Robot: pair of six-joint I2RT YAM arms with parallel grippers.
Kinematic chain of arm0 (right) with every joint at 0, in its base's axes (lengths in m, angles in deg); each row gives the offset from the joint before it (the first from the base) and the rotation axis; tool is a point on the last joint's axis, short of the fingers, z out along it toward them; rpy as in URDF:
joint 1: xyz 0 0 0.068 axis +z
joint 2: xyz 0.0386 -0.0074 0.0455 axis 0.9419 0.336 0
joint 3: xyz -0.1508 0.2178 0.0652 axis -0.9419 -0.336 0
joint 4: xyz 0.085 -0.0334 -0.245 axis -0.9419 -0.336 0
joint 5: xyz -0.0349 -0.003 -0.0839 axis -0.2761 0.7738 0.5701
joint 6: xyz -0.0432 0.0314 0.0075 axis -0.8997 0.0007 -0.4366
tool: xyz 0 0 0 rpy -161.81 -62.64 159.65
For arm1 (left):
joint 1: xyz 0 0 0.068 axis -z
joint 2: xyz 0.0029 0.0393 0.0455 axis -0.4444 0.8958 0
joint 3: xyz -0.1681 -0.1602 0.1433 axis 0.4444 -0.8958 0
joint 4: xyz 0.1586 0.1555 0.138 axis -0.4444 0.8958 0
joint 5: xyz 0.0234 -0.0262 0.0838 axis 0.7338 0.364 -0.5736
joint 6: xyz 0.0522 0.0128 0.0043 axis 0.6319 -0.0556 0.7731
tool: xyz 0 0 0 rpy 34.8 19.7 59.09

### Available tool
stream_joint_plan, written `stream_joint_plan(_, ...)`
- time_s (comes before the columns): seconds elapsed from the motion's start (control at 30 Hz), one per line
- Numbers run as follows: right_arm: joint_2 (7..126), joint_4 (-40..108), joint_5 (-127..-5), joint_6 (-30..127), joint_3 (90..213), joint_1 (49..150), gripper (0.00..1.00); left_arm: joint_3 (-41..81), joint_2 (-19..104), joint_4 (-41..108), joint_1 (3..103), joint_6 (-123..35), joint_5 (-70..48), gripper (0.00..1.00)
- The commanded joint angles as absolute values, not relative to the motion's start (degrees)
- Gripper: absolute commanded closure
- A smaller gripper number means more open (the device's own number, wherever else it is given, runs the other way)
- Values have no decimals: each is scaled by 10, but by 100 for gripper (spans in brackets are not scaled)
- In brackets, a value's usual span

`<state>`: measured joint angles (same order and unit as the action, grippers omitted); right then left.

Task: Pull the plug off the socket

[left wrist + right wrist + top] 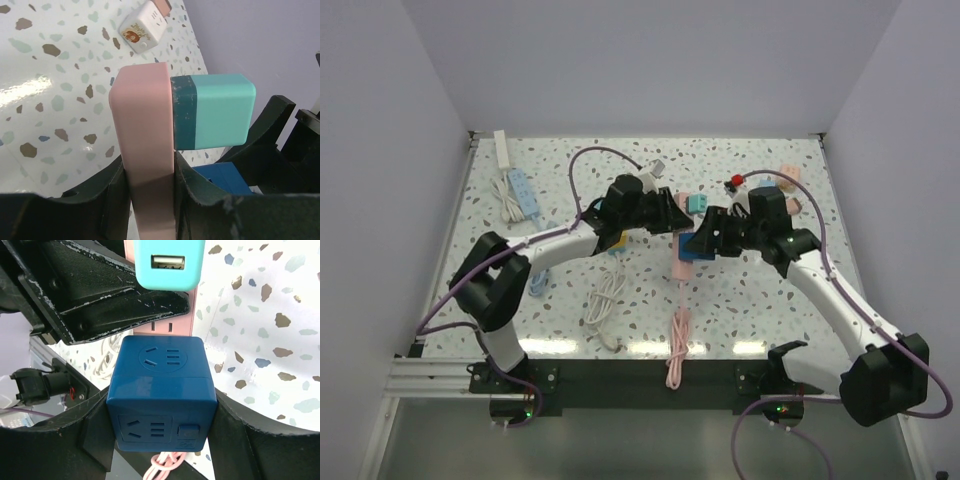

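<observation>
Left hand (150, 192): angled in from left, clamped on pink socket strip (142, 115).
Right hand (162, 440): angled in from right, gripped blue cube plug (162, 385).

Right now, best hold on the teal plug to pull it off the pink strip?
Take the teal plug by its pale body, fingers across the flat opposite sides, coming from the USB end. It stands square out of the pink strip, which is clamped by the left fingers.

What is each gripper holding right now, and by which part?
Left gripper clamps the pink power strip across its socket face and back, beside the teal plug. Right gripper grips the blue cube plug by two opposite sides.
</observation>
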<state>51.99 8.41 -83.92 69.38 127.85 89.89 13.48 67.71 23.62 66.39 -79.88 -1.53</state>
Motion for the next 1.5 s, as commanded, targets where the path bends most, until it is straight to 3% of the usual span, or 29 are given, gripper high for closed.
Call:
stream_joint_plan(0.0,457,89,-883,666,1296,864,100,132,708,271,620,-721,-29,100)
stream_joint_plan(0.57,428,-11,-781,611,1361,833,100,177,757,290,605,-690,13,100)
stream_joint_plan(0.67,438,-31,-661,621,1362,833,100,183,756,284,605,-694,19,100)
stream_joint_plan(0.9,581,4,-439,672,1438,819,100,194,735,259,607,-714,64,100)
stream_joint_plan(1.13,861,17,-401,691,1665,775,100,172,700,261,615,-710,78,100)
stream_joint_plan(1.47,1040,-14,-392,701,1807,726,100,143,672,275,619,-710,78,100)
